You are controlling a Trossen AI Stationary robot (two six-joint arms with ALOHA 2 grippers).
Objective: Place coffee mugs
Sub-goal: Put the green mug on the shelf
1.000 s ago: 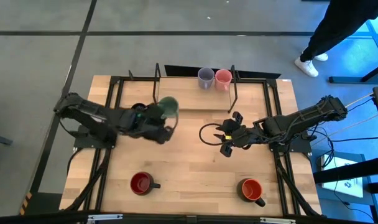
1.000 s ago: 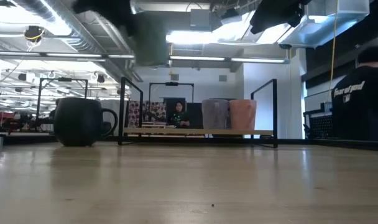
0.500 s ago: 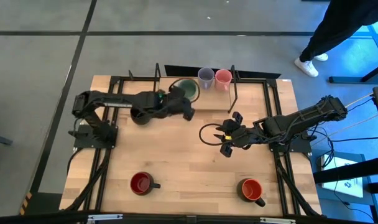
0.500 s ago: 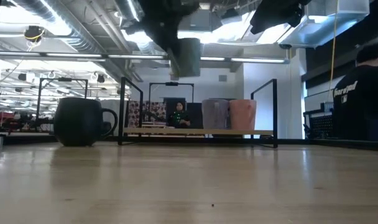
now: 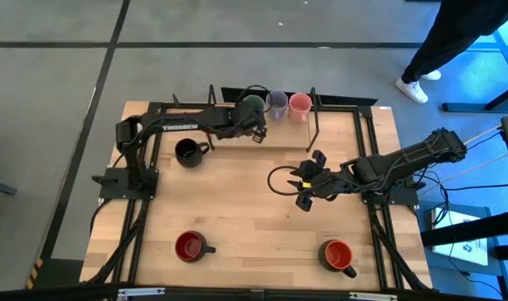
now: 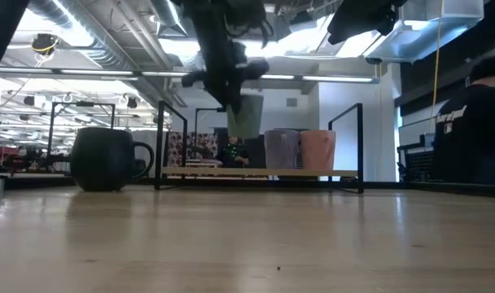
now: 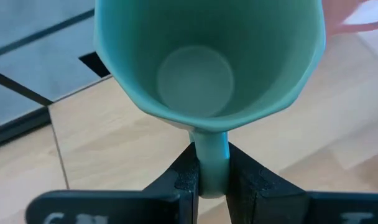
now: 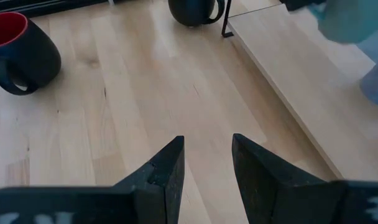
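The left gripper (image 7: 211,177) pinches the green mug (image 5: 251,104) by its handle, jaws narrow, at the top centre of the high view beside the lavender mug (image 5: 276,104). The right gripper (image 8: 207,165), centre right, is partly open, empty.

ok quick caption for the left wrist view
Left gripper shut on the handle of a pale green mug above the wooden shelf.

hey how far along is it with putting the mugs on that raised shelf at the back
Done: the lavender mug and pink mug stand on the shelf. In hand: the left gripper holds the pale green mug by its handle, above the shelf beside the lavender one. Left: the black mug and two red mugs on the table. The right gripper waits open mid-table.
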